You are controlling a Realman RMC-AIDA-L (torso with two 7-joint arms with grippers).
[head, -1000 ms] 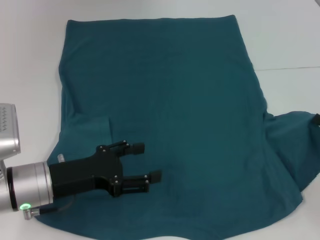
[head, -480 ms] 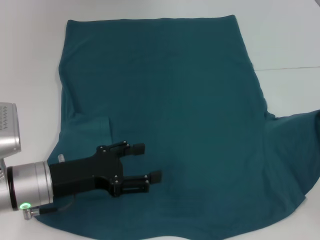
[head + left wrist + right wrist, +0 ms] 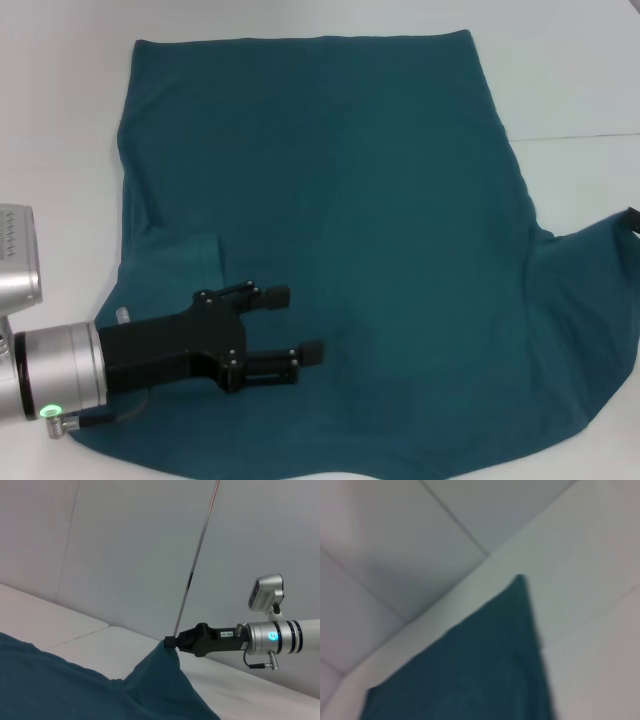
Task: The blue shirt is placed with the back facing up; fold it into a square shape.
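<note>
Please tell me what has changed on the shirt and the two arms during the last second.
The right sleeve of the blue shirt was drawn outward toward the robot's right and lifted; it now stretches to the edge of the head view, where the right tool pinches its tip. The left tool stayed open above the near left part of the shirt. The rest of the shirt did not shift.

- The shirt (image 3: 340, 230) runs off the head view at 6 o'clock and at 3 o'clock, so its near hem and right sleeve are cut off.
- The right pincer (image 3: 169, 642) shows only as a dark tip at the head view's 3 o'clock edge.
- The left pincer (image 3: 298, 322) hides the cloth beneath it.
- In the right wrist view the shirt is blurred.
</note>
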